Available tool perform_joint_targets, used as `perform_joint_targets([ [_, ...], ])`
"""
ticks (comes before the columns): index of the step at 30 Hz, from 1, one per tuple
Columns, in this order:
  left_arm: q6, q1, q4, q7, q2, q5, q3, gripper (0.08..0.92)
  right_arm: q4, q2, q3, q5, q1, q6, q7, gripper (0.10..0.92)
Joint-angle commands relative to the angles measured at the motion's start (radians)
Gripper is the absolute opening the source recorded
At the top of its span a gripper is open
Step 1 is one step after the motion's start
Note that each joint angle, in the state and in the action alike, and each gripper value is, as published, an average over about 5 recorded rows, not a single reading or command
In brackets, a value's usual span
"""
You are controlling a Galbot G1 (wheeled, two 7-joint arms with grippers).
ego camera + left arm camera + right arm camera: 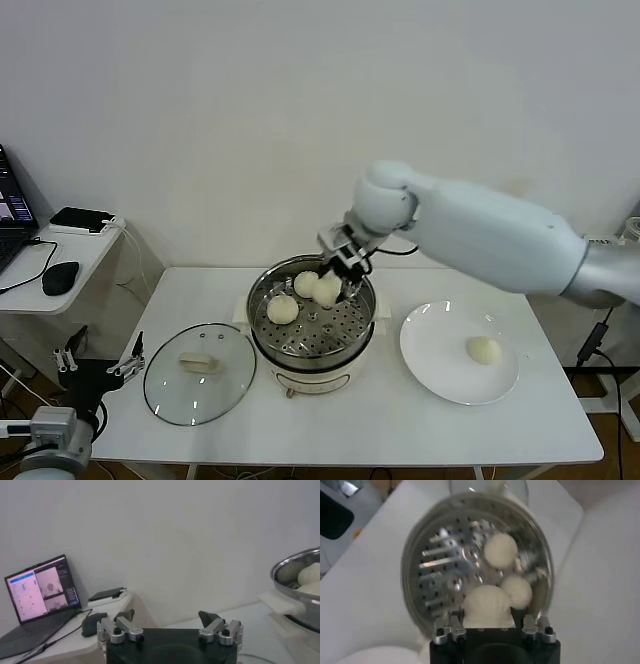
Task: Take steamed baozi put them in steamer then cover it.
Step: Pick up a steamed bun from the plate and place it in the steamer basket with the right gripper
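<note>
Over the steamer (pixel 312 335), the right gripper (pixel 489 625) has its fingers closed on a baozi (pixel 488 606), held just above the perforated floor, as far as I can judge. Two more buns (pixel 501 551) already sit inside; one (pixel 484 349) waits on the white plate (pixel 440 372). The left gripper (pixel 170 625) idles with jaws spread beside the table. Still uncovered: the glass lid (pixel 199 375) lies left of the pot.

A plain white wall (pixel 250 110) backs a white table (pixel 400 430). To the left stands a lower side desk (pixel 70 262) — on it an open laptop (pixel 37 597), a black mouse (pixel 60 277) and a flat black box (pixel 82 219).
</note>
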Motion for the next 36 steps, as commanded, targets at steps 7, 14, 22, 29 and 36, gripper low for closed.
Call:
perform_joint_targets([
  [7,0.0,0.002,0.0,0.0,-0.012,-0.001,-0.022,0.823,0.021,0.084,-0.058,-0.127,-0.064,0.13,0.047,0.611],
  [14,-0.001,0.001,0.005,0.0,-0.016,-0.002,-0.027,0.823,0.019,0.081,-0.076,-0.157,-0.077,0.216,0.057,0.611],
  [22,-0.002,0.0,0.006,0.0,-0.019,-0.004,-0.025,0.823,0.02,0.085,-0.079,-0.167,-0.08,0.248,0.055,0.611],
  [29,-0.002,0.0,0.008,0.0,-0.014,-0.009,-0.028,0.823,0.03,0.072,-0.082,-0.154,-0.076,0.27,0.028,0.653],
  [36,-0.002,-0.002,0.01,0.001,-0.009,-0.012,-0.028,0.823,0.04,0.036,-0.064,-0.13,-0.033,0.268,0.003,0.805],
])
